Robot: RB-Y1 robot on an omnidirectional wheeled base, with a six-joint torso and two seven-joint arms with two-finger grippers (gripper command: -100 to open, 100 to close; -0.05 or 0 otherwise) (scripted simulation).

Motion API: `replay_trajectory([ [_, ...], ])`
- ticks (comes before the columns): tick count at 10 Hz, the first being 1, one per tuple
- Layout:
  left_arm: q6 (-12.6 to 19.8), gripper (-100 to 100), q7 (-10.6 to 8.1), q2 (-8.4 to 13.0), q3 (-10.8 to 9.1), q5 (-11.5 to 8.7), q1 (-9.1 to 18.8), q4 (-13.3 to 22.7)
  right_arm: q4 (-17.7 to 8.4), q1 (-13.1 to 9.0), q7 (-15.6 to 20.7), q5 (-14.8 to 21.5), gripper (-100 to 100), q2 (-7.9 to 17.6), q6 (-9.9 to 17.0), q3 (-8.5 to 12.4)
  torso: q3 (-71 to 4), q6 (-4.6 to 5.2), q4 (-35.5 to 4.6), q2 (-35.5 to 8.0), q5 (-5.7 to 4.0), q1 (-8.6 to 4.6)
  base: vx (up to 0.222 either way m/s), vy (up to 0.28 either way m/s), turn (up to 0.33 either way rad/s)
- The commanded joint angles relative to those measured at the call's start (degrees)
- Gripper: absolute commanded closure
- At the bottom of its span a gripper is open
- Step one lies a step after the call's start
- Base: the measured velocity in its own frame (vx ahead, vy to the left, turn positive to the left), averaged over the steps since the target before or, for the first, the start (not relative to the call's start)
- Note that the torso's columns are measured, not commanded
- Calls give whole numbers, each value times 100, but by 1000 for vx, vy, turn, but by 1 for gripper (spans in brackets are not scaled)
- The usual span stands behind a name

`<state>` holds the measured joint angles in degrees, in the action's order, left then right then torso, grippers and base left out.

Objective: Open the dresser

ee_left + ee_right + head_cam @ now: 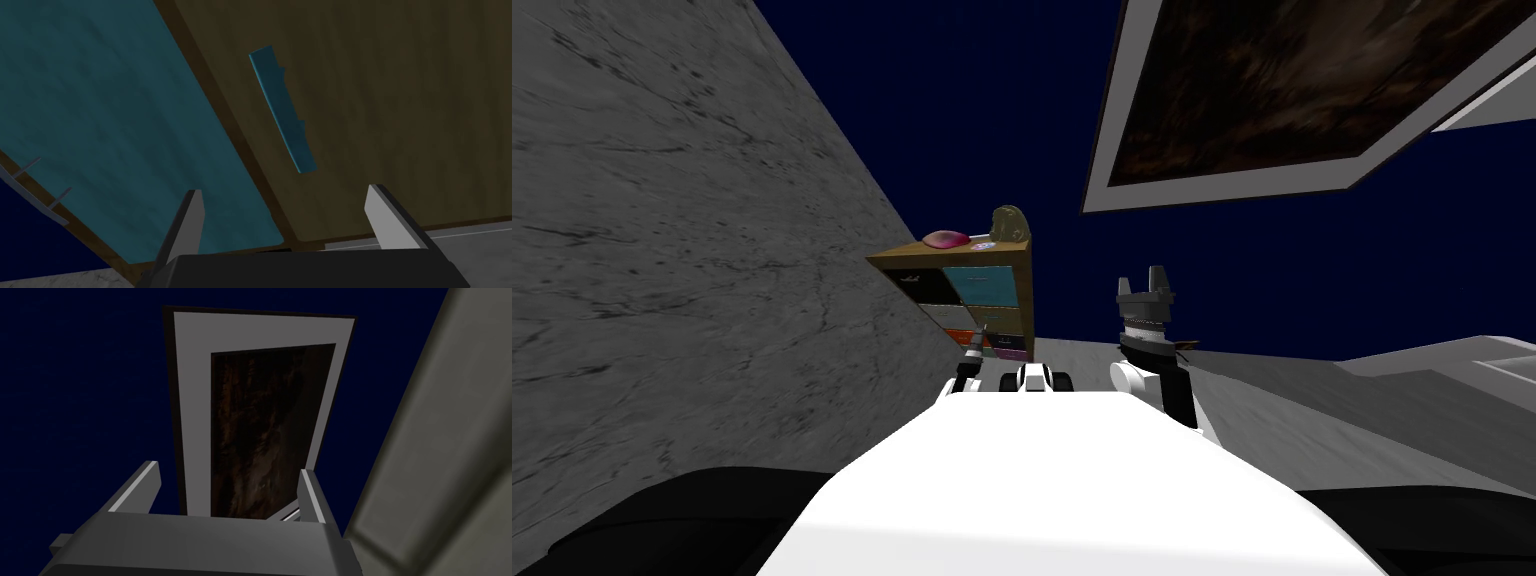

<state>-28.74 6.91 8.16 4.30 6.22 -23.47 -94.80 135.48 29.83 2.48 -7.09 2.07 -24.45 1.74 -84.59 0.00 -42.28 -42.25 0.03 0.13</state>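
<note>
The dresser (964, 300) is a brown wooden frame with drawer fronts in black, teal, grey, orange and purple, standing against the grey wall. My left gripper (974, 352) is low in front of it. In the left wrist view the left gripper (287, 217) is open and close to a brown drawer front (400, 110). That drawer's teal bar handle (283, 110) lies just beyond the fingertips, untouched. A teal drawer front (110, 130) adjoins it. My right gripper (1144, 283) is raised to the right of the dresser, and its fingers (145, 483) stand open around nothing.
On the dresser's top lie a pink object (945, 239), a small round disc (982, 244) and an olive lump (1009, 224). A grey marbled wall (692, 250) runs along the left. A thin grey handle (37, 192) shows at the teal front's edge.
</note>
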Motion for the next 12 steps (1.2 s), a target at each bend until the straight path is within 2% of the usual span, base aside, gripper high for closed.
replay_trajectory([
  [1, 1, -100, 32, -212, 16, 27, 65, 252, 0, 0, 0, 0, 0, 0, 0, 0, 1, 0, 0, -2, 0, -4, 0, -66, -11],
  [6, 18, -100, 55, -840, 31, 52, 131, 510, 0, 0, 0, 0, 0, 0, 0, 0, 2, 0, -1, -3, -3, -9, -4, -58, -6],
  [7, 23, -100, 48, -769, 31, 49, 120, 483, 0, 0, 0, 0, 0, 0, 0, 0, 1, 0, 0, -2, -1, -2, 0, -11, -1],
  [9, 251, -100, 53, -788, 39, 62, 94, 233, 0, 1, 0, 0, 0, 1, 0, 1, -7, 0, 3, 13, 0, -2, 85, 7, -25],
  [10, 191, -100, 41, -770, 34, 55, 94, 279, 0, 2, 0, 0, 0, 1, 0, 1, -14, 0, 6, 23, -2, -8, 54, 4, -4],
  [11, 66, 100, 50, -782, 34, 52, 114, 435, 0, 1, 0, 0, 0, 1, 0, 1, 0, -1, 1, -3, -3, -14, -41, 5, 41],
  [12, 150, 100, 47, -782, 36, 55, 110, 355, 0, 0, 0, 0, 0, 1, 0, 1, 21, 0, -9, -36, -4, -15, -17, 4, 6],
])
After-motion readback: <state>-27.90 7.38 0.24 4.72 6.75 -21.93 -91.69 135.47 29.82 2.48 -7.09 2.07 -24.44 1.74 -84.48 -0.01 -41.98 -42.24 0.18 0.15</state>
